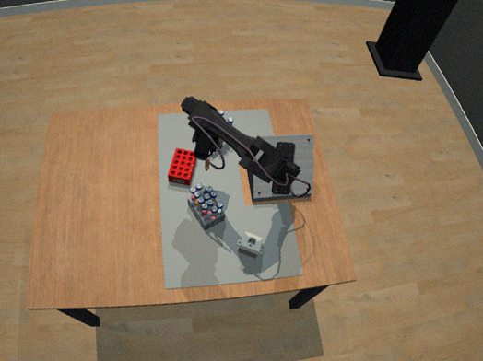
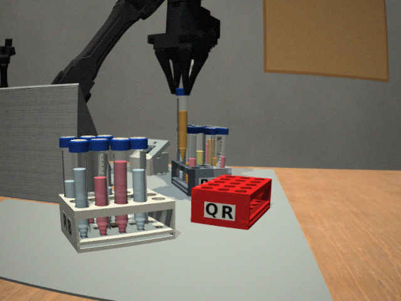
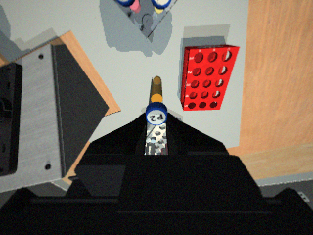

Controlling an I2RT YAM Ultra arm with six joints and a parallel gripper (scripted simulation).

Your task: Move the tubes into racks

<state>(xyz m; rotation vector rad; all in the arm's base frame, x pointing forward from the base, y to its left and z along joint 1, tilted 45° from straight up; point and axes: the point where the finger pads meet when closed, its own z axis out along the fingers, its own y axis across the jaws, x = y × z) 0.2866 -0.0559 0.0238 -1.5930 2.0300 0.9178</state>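
Gripper (image 1: 208, 158) (image 2: 182, 92) (image 3: 156, 117) pinches the orange tube (image 1: 207, 165) (image 2: 182, 129) (image 3: 156, 99) by its cap near QR (image 1: 179, 181) (image 2: 197, 207) (image 3: 205, 64); carrying low could clip RB's (image 2: 124, 211) caps, and misreading its label, P2 or R2, could misplace it.

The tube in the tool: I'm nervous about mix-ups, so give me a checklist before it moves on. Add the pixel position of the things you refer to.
1. Tool (image 1: 207, 158) (image 2: 182, 92) (image 3: 156, 117) shut on the tube (image 1: 207, 164) (image 2: 182, 126) (image 3: 156, 98): ok.
2. Tube hanging about upright: ok.
3. Tube out of the grey rack (image 1: 207, 223) (image 2: 195, 178) (image 3: 147, 26): ok, there is a gap beside it in the top view.
4. Cap label H2 or R2: not ok, it appears to read P2.
5. Wells B3 and A1 of the white rack (image 2: 124, 212) unblocked: cannot tell.
6. Red rack (image 1: 179, 181) (image 2: 197, 209) (image 3: 201, 64) has a free well: ok.
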